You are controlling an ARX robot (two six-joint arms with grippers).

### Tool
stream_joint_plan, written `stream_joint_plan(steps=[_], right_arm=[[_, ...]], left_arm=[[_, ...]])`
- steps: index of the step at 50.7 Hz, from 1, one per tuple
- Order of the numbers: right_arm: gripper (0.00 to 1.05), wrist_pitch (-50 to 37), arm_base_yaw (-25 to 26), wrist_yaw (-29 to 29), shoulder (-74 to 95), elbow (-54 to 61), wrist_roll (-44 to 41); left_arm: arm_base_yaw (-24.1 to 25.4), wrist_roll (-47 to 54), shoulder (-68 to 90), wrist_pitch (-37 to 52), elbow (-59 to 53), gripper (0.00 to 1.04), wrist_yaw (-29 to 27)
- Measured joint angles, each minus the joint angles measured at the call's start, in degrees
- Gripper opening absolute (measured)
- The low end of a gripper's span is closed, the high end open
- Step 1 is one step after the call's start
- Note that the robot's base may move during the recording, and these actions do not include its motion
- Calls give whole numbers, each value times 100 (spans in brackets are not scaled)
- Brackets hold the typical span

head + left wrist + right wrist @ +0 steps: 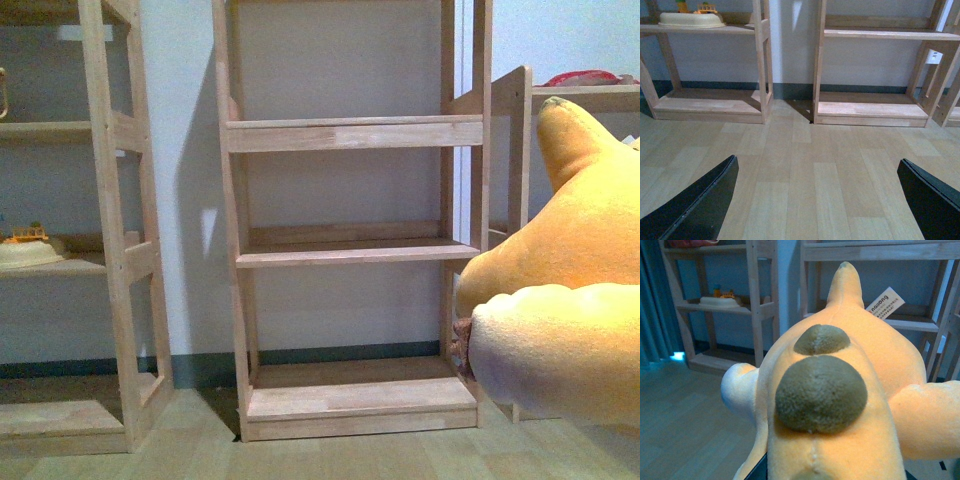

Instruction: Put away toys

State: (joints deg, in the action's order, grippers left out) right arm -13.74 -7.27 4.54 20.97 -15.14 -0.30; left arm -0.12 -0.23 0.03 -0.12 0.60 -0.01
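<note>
3 pale-wood shelf units [355,133], grey wall [185,150], plank-look floor [805,210]. Fuzzy rounded orange plush [840,390] w/ olive spots; left pincer [817,161] wide open; right pincer hidden, can't tell.

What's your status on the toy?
Left gripper open, empty. Right gripper hidden under plush toy; toy aloft, likely held. Middle shelf unit ahead, shelves bare, nothing blocking.
</note>
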Motion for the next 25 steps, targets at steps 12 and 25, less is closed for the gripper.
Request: stream_joint_plan(steps=[12,25], right_arm=[[17,0,0,-7,2,2,0],[17,0,0,-4,2,0,0]], left_arm=[[0,0,0,0,0,99,-2],[0,0,0,0,0,99,0]])
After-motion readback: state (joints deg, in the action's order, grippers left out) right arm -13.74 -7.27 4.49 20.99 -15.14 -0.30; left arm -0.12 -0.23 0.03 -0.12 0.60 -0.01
